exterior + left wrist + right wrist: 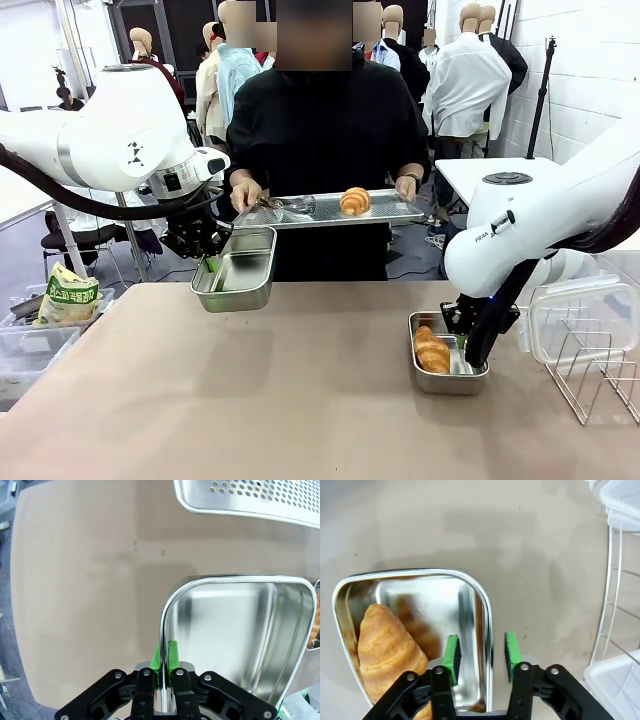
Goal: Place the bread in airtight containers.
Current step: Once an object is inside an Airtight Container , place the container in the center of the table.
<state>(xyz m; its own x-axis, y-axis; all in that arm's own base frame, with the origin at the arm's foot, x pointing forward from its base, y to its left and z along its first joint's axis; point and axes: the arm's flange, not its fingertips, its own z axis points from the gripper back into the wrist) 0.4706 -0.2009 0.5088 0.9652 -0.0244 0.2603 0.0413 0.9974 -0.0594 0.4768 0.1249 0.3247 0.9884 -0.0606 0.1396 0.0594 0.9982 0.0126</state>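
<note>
My left gripper (210, 262) (164, 665) is shut on the rim of an empty steel airtight container (235, 268) (235, 630), held above the table just under the person's perforated tray (400, 212) (250, 500). One bread (354, 201) lies on that tray. A second airtight container (450, 388) (487, 630) rests on the table at the right with a bread (431, 350) (385, 645) inside. My right gripper (462, 340) (480, 652) stands open, one finger on each side of that container's rim wall, with a gap on both sides.
A wire rack (595, 375) (620, 605) and a clear plastic lid (580, 315) stand close to the right of my right arm. A snack bag (68, 295) and clear boxes (30, 350) sit off the table's left edge. The person holds tongs (275, 205) over the tray.
</note>
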